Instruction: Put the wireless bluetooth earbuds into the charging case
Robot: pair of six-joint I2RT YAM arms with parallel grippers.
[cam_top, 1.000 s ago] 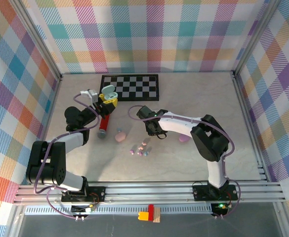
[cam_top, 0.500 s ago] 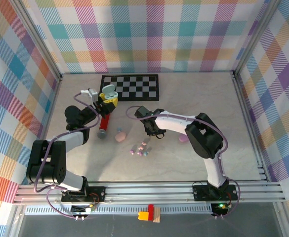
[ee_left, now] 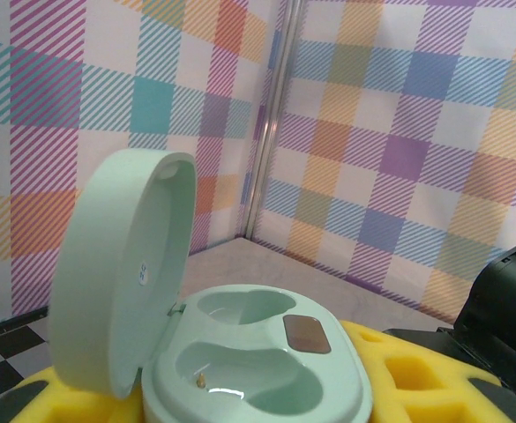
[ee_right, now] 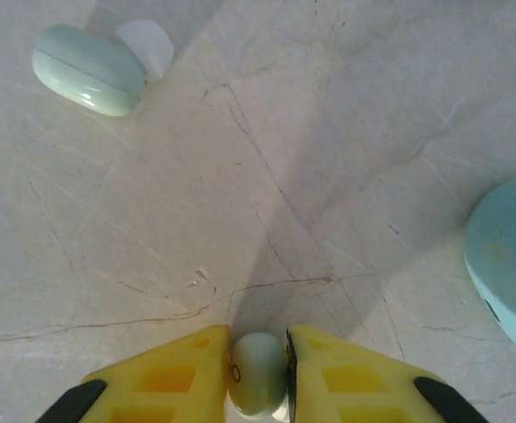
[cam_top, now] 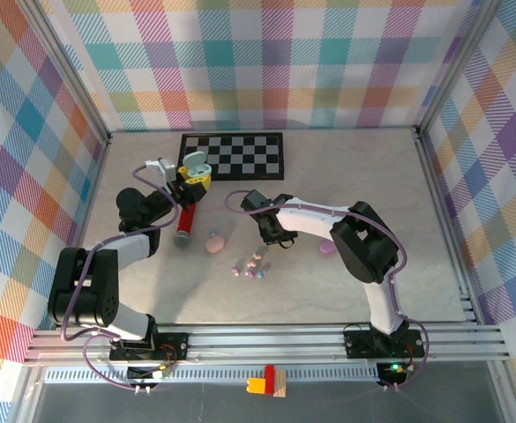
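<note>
My left gripper (cam_top: 190,179) is shut on the mint charging case (ee_left: 258,361), holding it up at the back left. The case's lid (ee_left: 121,273) stands open and both wells are empty; yellow fingers (ee_left: 425,370) flank the case. My right gripper (ee_right: 258,352) hangs just above the table's middle (cam_top: 271,232), its yellow pads closed against both sides of a pale mint earbud (ee_right: 258,374). Several more pastel earbuds (cam_top: 250,264) lie loose on the table in front of it.
A pink case (cam_top: 213,244) and a lilac case (cam_top: 326,249) lie on the table. A red cylinder (cam_top: 185,226) sits under the left arm. A checkerboard mat (cam_top: 232,155) lies at the back. Another mint earbud (ee_right: 88,69) and a pale blue case (ee_right: 504,264) lie near the right gripper.
The right gripper's fingers have closed in on the pale mint earbud, and the arm moved slightly down. The left arm and the open case have not moved.
</note>
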